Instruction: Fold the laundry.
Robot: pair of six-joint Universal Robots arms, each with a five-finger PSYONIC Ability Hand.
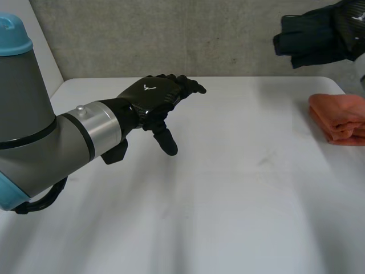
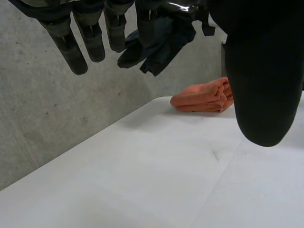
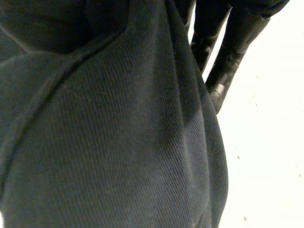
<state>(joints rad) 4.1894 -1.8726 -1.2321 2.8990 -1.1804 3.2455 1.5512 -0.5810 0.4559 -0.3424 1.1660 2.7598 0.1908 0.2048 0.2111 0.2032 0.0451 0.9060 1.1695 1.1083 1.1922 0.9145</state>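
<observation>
Over the desk's (image 1: 228, 200) left half, the left arm (image 1: 34, 114) reaches forward and slightly inward, with the left hand (image 1: 151, 97) held level above the surface and touching nothing. Its back faces up. Its fingers (image 2: 92, 42) are extended and only loosely bent, spread a little apart, and the thumb (image 1: 166, 140) hangs down toward the desk. The hand is empty.

Under its palm and ahead of its fingertips the white surface lies bare as far as the back edge, where it meets a grey wall (image 1: 171, 34). There is wide free room between this hand and the other.

Well beyond the left fingertips and off to the thumb side, the right hand (image 1: 351, 23) is raised in the air over the far corner of the desk. It is closed round a bunched dark cloth (image 1: 311, 37), which hangs from it clear of the surface. In the right wrist view the cloth lies under the palm, with the fingers (image 3: 228, 66) running alongside it.

Below that hand, a folded orange cloth (image 1: 339, 117) rests on the desk at its side edge, apart from the dark cloth and from both hands.
</observation>
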